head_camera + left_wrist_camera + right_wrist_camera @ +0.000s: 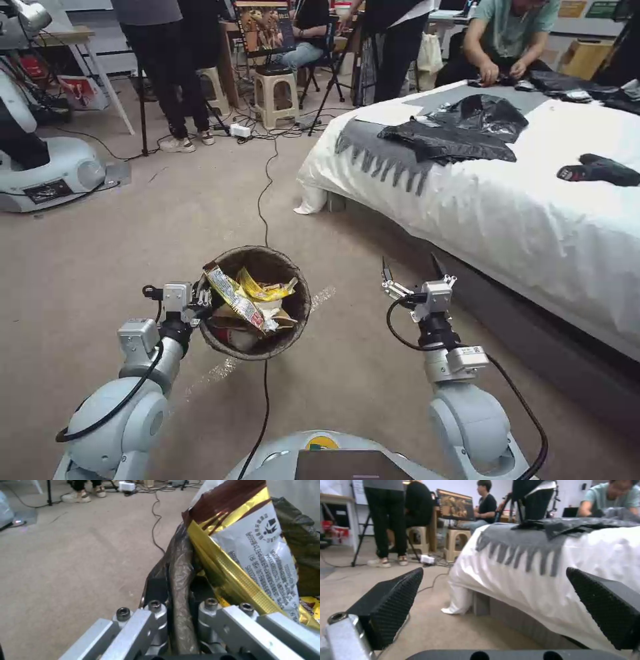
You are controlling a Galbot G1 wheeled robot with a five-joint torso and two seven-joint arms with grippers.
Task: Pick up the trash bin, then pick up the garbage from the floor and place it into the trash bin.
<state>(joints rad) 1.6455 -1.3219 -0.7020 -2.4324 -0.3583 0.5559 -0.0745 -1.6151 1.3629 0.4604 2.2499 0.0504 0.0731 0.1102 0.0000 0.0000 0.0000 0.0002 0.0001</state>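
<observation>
Beige carpeted floor [133, 240] carries a black cable [265, 193] running across it, plastic stools [275, 97] and a white power strip [240, 131] farther off. To the right stands a bed [507, 220] in a white sheet, with a grey fringed cloth [387, 150] and black bags [467, 127] lying on top.

Small dark printed lines and a round black-and-white mark on the white back panel of the gold-edged snack wrapper [266, 562], too fine to read. Faint red-and-yellow printing on the long wrapper [233, 303] in the trash bin [293, 327], likewise illegible.

Garbage [250, 303] in trash bin [299, 313], left of bed [507, 200]
</observation>
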